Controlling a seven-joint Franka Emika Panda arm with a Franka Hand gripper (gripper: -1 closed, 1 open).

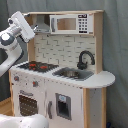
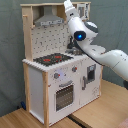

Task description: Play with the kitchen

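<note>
One toy kitchen (image 2: 55, 75) stands on a light wooden tabletop (image 2: 100, 112) in the second exterior view, oven door nearest, black-red stovetop (image 1: 37, 65) and sink (image 1: 72, 74) with black faucet (image 1: 85, 59) above. The white arm (image 2: 95, 47) reaches up toward the grey hood (image 2: 48, 19); whether its gripper (image 1: 22, 25) is open, I cannot tell. Grey curtain (image 2: 107, 20) hangs behind.

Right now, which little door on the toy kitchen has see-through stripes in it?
The oven door, low under the stovetop, has a dark window crossed by slats. The other lower door beside it, under the sink, shows only a small dark panel.
</note>
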